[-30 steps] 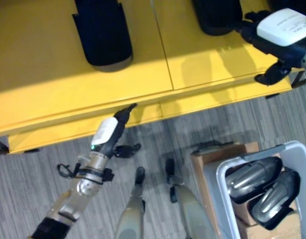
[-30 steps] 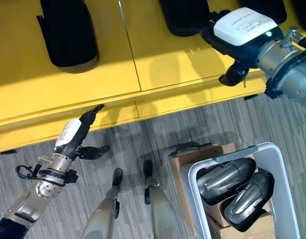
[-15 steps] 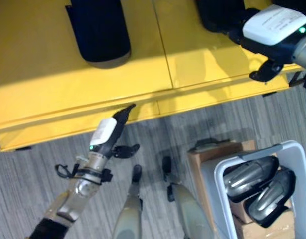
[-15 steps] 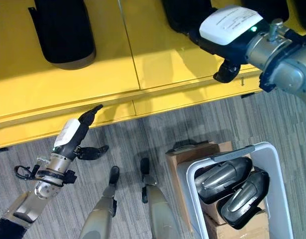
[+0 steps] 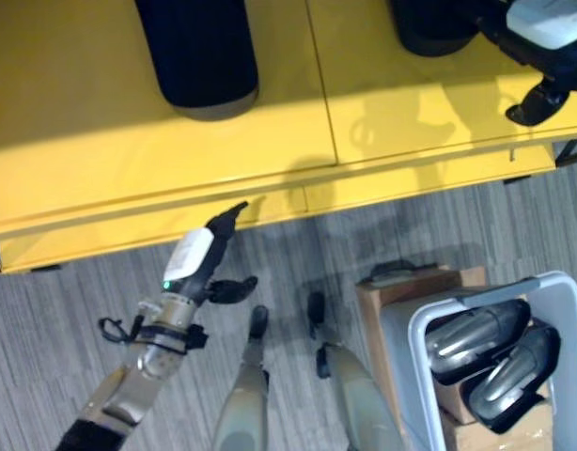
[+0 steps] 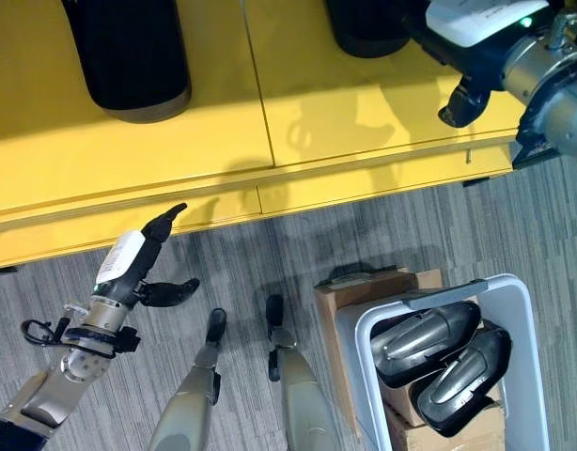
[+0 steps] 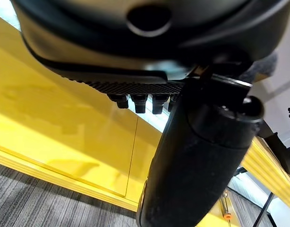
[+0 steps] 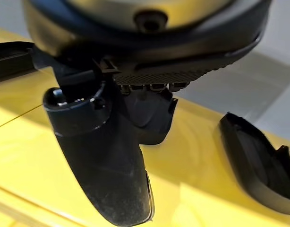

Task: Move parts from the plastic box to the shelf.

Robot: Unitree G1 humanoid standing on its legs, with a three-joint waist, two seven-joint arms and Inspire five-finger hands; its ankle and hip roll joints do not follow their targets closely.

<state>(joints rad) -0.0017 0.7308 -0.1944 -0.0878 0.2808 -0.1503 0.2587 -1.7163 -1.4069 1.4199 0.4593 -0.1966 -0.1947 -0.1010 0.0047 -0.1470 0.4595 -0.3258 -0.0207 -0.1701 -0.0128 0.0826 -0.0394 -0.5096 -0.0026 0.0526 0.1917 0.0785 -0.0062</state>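
Observation:
A white plastic box (image 5: 552, 282) at the lower right holds two dark, shiny curved parts (image 5: 472, 334) (image 5: 514, 371). On the yellow shelf (image 5: 382, 103) stands one dark part (image 5: 199, 47) at the far left. A second dark part (image 5: 429, 23) stands at the back right. My right hand (image 6: 486, 28) hovers over the shelf beside that second part, its thumb (image 8: 102, 161) sticking out freely and its fingers straight against a dark shape. Another dark part (image 8: 258, 170) lies on the shelf close by. My left hand (image 5: 199, 263) hangs open below the shelf's front edge, holding nothing.
The plastic box rests on a brown cardboard carton (image 5: 401, 291) on the grey striped floor (image 5: 72, 301). The shelf's front lip (image 5: 298, 197) runs across the view just above my left hand.
My right hand has shifted farther back and to the right over the shelf. The left hand has barely moved, staying open below the shelf edge.

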